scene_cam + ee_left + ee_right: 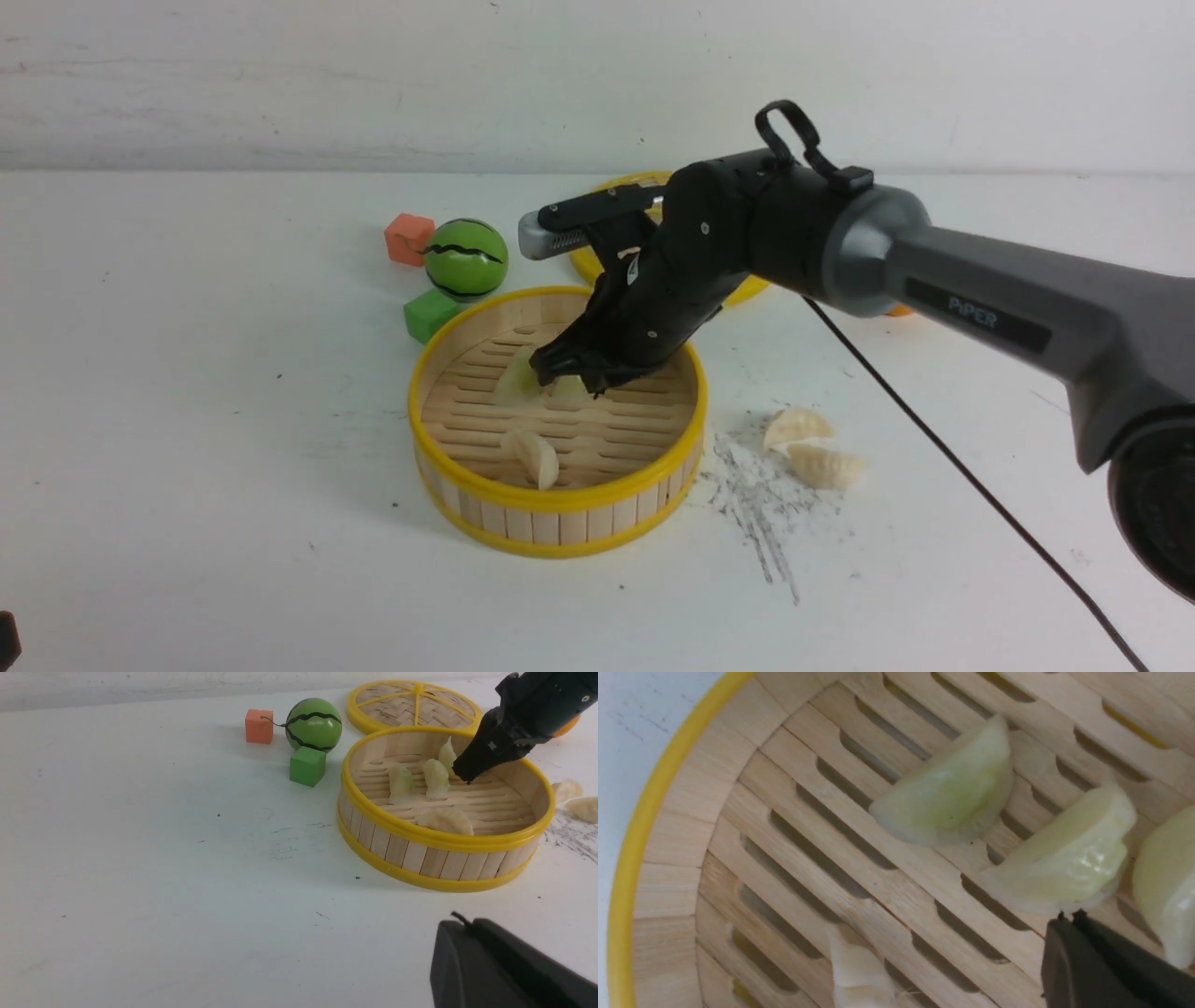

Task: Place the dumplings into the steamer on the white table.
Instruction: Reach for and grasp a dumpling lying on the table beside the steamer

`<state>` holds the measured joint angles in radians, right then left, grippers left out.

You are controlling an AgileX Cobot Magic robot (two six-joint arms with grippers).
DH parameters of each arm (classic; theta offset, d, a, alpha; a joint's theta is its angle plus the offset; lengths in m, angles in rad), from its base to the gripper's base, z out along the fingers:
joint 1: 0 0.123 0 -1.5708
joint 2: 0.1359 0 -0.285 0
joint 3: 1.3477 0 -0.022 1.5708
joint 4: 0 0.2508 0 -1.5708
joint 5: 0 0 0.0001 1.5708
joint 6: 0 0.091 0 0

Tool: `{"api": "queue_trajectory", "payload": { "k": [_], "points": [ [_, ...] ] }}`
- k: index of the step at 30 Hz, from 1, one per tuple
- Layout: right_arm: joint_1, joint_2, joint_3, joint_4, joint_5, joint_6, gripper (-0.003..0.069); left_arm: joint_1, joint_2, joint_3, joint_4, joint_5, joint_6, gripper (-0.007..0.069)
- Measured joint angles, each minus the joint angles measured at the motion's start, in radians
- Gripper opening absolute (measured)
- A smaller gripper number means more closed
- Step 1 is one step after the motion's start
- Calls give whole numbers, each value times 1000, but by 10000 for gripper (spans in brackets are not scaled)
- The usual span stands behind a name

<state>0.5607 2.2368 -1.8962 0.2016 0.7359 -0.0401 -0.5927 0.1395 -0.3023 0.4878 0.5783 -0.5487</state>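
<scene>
R end effector (583,385): closed, nil held, over steamer (558,429) | L end effector (467,924): closed, nil held

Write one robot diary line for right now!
right gripper: shut, over steamer | in steamer: three green dumplings, one white | outside: two white

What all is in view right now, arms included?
green dumplings: three, pale green, in steamer
white dumpling: one, cream, in steamer
loose dumplings: two, cream, on table, right of steamer
steamer: one, tan and yellow, on table
lid: one, tan and yellow, behind steamer
ball: one, green, black-striped, behind steamer
cubes: one green, one orange, near ball
orange item: one, partly hidden, beyond steamer
table: one, white
right gripper: black, shut, over steamer
left gripper: black, shut
</scene>
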Motion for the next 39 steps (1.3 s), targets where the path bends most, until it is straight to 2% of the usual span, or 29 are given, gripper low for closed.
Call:
{"api": "queue_trajectory", "payload": {
  "k": [4, 9, 14, 18, 20, 22, 25, 27, 28, 29, 30, 32, 33, 34, 39],
  "points": [
    [0, 27, 0, 35, -8, -12, -20, 0, 0, 0, 0, 0, 0, 3],
    [0, 29, 0, 30, -83, -17, -17, 0, 0, 0, 1, 0, 0, 7],
    [0, 25, 0, 25, -93, -17, -8, 0, 0, 0, 1, 0, 0, 10],
    [0, -45, 1, -72, 4, -18, 1, 0, 0, 0, 1, 0, 0, 14],
    [-2, -106, 1, -159, 82, 0, 12, 0, 0, 0, 1, 0, 0, 14],
    [-23, -161, -1, -249, 151, 40, 38, 0, 0, 0, 2, 0, 0, 15],
    [-81, -199, -2, -309, 238, 81, 109, 0, 0, 0, 4, -6, 0, 17],
    [-139, -200, 10, -309, 319, 73, 179, 0, 0, 0, 4, -7, 0, 20],
    [-139, -200, 10, -309, 319, 73, 179, 0, 0, 0, 4, -7, 0, 20],
    [-184, -194, 43, -285, 373, 40, 239, 0, 0, 0, 4, -7, 0, 21],
    [-208, -192, 66, -264, 392, 17, 268, 0, 0, 0, 4, -7, 0, 22],
    [-245, -184, 148, -212, 389, -71, 342, 0, 0, 0, 4, -7, 0, 25],
    [-248, -184, 156, -208, 387, -78, 342, 0, 0, 0, 4, -7, 0, 25],
    [-257, -182, 219, -185, 351, -135, 379, 0, 0, 0, 4, -7, 0, 28],
    [-257, -181, 315, -156, 204, -253, 406, 0, 0, 0, 5, -7, 0, 33]
  ]
}}
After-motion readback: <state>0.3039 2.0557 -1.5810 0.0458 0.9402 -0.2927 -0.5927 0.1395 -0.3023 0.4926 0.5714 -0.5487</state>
